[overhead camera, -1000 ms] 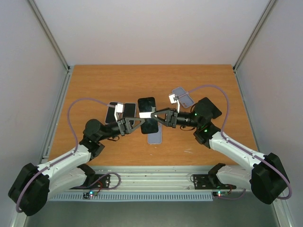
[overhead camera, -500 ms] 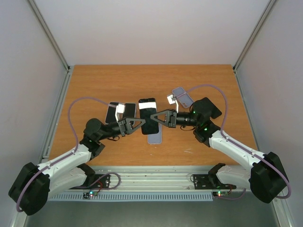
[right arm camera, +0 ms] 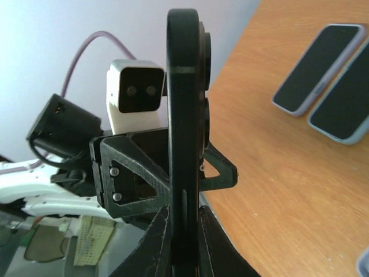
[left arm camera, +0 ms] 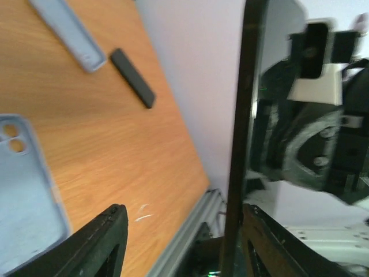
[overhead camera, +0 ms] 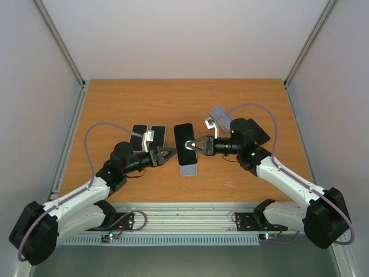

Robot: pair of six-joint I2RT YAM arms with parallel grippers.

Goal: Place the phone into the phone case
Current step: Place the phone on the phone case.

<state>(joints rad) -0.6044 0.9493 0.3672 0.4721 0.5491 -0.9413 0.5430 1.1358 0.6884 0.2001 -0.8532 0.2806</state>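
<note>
The right gripper pinches the black phone by its edge, over the phone case's far end. Just left of the case, the left gripper stands open, gripping nothing.

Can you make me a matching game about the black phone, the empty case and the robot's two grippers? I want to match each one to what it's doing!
Things:
1. black phone
2. empty case
3. left gripper
4. right gripper

What it's doing:
A. open, holding nothing
B. lying flat on the table
C. shut on the phone's edge
D. held up in the air

Pairs: 1-D, 2-B, 3-A, 4-C
</note>
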